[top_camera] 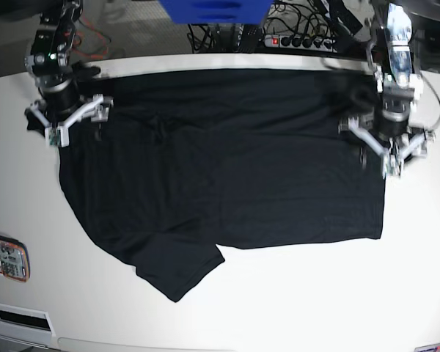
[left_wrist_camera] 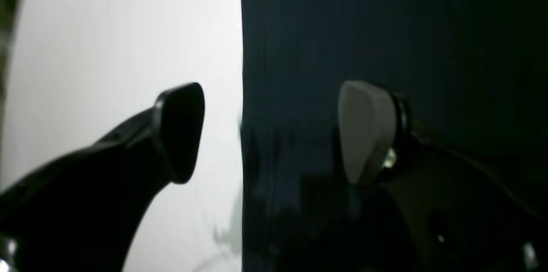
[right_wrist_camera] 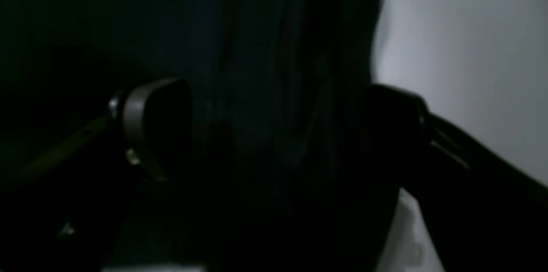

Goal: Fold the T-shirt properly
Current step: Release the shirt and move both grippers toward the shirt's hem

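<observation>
Nearest to me in the base view, one sleeve of the black T-shirt (top_camera: 227, 176) juts toward the lower edge of the white table (top_camera: 293, 301), left of the middle. Only this view gives me that sleeve, and the patterned case (top_camera: 6, 257) at the table's left side. The shirt's body lies spread wide behind the sleeve, with creases running across its far part.

Farther back, my left gripper (top_camera: 387, 150) is over the shirt's right side and my right gripper (top_camera: 62, 125) over its left side. From the base view I can't judge their jaws well. The left wrist view settles one: the fingers (left_wrist_camera: 370, 133) stand spread, with the shirt's straight edge running between them and white table past it. The right wrist view is much darker, yet it shows those jaws wide apart too, over rumpled dark cloth, with pale table on the right. Neither has fabric pinched.

Farthest off, only the base view has the blue object (top_camera: 216, 10) and the cables (top_camera: 297, 26) behind the table.
</observation>
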{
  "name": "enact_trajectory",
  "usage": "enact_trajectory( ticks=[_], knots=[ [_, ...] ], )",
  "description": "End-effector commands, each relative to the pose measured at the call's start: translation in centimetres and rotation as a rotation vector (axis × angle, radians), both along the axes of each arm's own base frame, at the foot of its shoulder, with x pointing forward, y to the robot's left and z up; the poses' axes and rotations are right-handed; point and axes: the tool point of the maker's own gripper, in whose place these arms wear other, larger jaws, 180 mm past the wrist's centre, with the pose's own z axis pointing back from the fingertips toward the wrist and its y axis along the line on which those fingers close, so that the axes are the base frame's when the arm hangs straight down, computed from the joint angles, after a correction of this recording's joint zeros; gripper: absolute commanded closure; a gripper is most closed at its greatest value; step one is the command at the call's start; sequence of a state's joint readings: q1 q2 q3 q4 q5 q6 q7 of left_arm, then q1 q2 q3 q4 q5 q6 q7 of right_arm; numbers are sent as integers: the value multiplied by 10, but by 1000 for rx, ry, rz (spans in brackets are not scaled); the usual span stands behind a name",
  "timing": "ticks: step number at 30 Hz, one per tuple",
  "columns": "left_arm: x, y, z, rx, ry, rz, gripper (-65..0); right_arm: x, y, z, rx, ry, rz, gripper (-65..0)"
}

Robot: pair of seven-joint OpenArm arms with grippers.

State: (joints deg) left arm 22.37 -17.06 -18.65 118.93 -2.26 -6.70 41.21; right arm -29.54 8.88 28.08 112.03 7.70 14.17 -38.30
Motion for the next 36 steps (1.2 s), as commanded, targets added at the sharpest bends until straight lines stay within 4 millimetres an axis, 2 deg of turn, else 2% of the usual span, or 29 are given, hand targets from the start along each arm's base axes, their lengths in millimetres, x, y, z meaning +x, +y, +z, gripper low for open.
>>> enact_trajectory(
  ticks=[1, 4, 8, 13, 16, 19, 23, 26, 29, 32, 36],
  knots=[
    [9, 5, 15, 30, -46, 3, -463, 10, -2, 14, -11, -52, 5, -596],
    [38, 11, 44, 79, -137, 15, -463, 29, -1, 28, -10, -111, 5, -596],
    [60, 22, 67, 123, -145, 71, -463, 39, -2, 36, -11, -142, 5, -596],
    [81, 20, 75, 138, -132, 28, -463, 58, 0, 50, -8, -198, 8, -596],
    [96, 26, 56, 119, -75, 18, -463, 68, 0, 53, -10, -187, 5, -596],
    [112, 37, 25, 69, 11, 44, -463, 75, 17, 48, 4, -138, 45, -596],
    [136, 61, 2, 50, 11, 47, -464, 76, 36, 43, 21, -125, 97, -596],
    [142, 93, -22, 52, 27, 63, -464, 76, 45, 41, 29, -118, 121, -596],
    [151, 113, -41, 32, 34, 66, -464, 76, 49, 40, 32, -116, 129, -596],
    [156, 115, -63, -73, 6, 50, -464, 76, 49, 40, 32, -116, 129, -596],
    [166, 100, -82, -185, -68, 38, -464, 76, 49, 40, 32, -116, 129, -596]
  ],
)
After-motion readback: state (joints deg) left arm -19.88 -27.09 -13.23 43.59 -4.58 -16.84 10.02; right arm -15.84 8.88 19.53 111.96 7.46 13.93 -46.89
